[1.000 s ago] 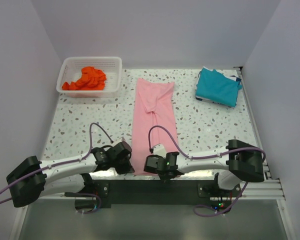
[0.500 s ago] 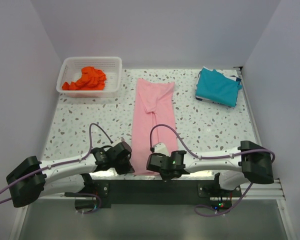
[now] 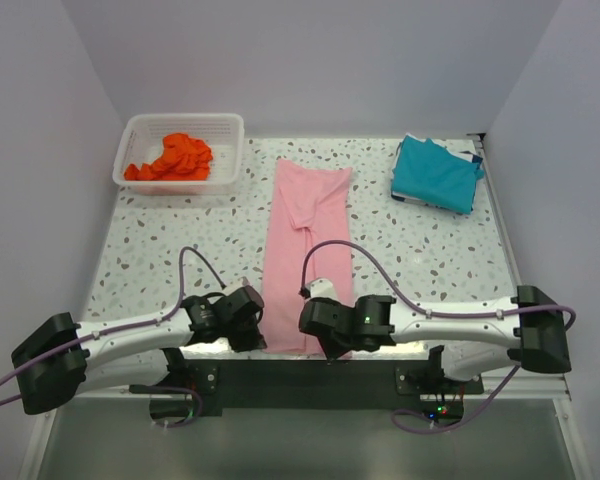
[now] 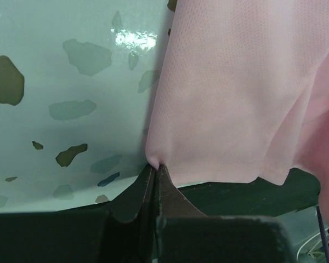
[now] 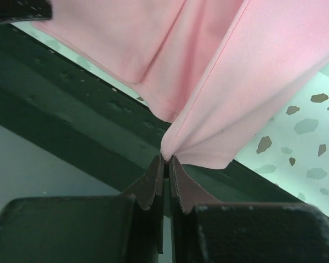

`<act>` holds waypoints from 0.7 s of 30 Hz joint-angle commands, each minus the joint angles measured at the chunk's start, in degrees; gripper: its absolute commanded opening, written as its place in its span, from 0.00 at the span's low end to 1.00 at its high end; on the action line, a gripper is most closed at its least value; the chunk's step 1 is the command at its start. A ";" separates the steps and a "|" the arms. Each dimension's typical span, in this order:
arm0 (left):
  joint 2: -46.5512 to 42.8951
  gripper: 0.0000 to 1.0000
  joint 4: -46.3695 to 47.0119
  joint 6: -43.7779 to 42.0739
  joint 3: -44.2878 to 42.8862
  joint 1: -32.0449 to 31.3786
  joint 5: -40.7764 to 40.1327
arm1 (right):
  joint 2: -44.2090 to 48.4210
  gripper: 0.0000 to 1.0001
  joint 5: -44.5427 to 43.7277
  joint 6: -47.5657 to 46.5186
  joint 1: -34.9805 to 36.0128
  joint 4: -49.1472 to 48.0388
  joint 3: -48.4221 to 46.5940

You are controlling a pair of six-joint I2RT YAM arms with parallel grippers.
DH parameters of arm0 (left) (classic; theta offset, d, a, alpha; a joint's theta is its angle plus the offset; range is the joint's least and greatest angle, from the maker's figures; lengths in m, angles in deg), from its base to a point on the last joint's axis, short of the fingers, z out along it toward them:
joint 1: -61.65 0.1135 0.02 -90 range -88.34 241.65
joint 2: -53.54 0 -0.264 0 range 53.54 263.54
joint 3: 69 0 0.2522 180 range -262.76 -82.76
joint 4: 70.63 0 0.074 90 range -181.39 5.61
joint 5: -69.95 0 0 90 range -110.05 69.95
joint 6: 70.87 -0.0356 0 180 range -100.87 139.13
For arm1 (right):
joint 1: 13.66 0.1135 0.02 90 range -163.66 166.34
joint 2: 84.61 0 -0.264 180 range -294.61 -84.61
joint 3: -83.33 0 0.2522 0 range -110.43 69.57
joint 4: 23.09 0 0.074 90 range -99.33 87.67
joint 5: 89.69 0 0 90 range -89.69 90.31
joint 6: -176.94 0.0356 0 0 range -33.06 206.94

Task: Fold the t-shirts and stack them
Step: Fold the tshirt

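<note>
The light pink t-shirt (image 3: 308,240) is laid lengthwise away from both sets of fingers and is judged light, limp and apt to sag. Its near hem corners, the sensible holds, are pinched by the left gripper (image 4: 155,169) and the right gripper (image 5: 165,160), jaws pressed together on thin cloth.

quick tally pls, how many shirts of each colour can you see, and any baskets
pink t-shirt: 1
teal t-shirt: 1
orange-red t-shirt: 1
white basket: 1
total: 4
</note>
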 commanded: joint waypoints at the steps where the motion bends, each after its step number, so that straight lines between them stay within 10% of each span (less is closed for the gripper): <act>1: 0.18 0.00 -7.37 -0.76 -0.59 -0.65 -2.35 | 3.01 0.00 -1.25 -0.06 0.24 2.42 -2.59; 15: -0.35 0.00 -7.80 -0.33 -1.30 -1.79 -2.70 | -10.51 0.00 5.01 -1.47 0.24 -15.86 -2.50; 21: -0.53 0.00 -7.81 -0.33 -1.12 -1.79 -2.88 | -14.22 0.37 4.98 -1.64 0.15 -15.42 -4.18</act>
